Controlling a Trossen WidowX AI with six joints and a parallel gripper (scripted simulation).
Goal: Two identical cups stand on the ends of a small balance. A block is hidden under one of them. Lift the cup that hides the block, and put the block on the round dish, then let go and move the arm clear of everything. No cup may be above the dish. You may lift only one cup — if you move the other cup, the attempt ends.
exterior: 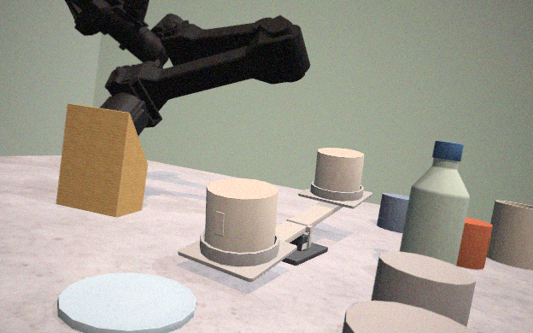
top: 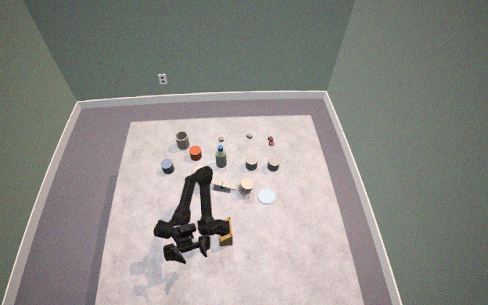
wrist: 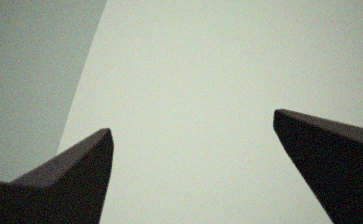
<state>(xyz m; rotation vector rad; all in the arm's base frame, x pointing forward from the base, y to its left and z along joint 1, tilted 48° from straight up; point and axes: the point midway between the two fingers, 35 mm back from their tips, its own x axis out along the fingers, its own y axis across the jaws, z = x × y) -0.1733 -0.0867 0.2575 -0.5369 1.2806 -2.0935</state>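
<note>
The balance (top: 228,185) (exterior: 318,213) holds two beige upside-down cups. The nearer cup in the exterior view (top: 246,184) (exterior: 242,218) stands in a ring on its end plate, which sits low over the table. The other cup (exterior: 339,171) stands on the far end, which looks higher; in the top view the arm hides most of it. No block shows. The pale blue round dish (top: 267,196) (exterior: 126,300) lies bare beside the nearer cup's end. My gripper (top: 195,260) (wrist: 194,127) is open and empty, raised far from the balance, with only wall beyond its fingers.
A wooden wedge-shaped block (top: 226,239) (exterior: 92,160) stands near the arm. A green bottle (top: 220,158) (exterior: 436,213), red cylinder (top: 195,153) (exterior: 476,243), blue cylinder (top: 167,166) (exterior: 394,213), open mug (top: 182,141) (exterior: 519,235) and two beige cylinders (top: 251,163) (top: 274,163) stand behind. A red toy car (top: 271,141) lies farther back.
</note>
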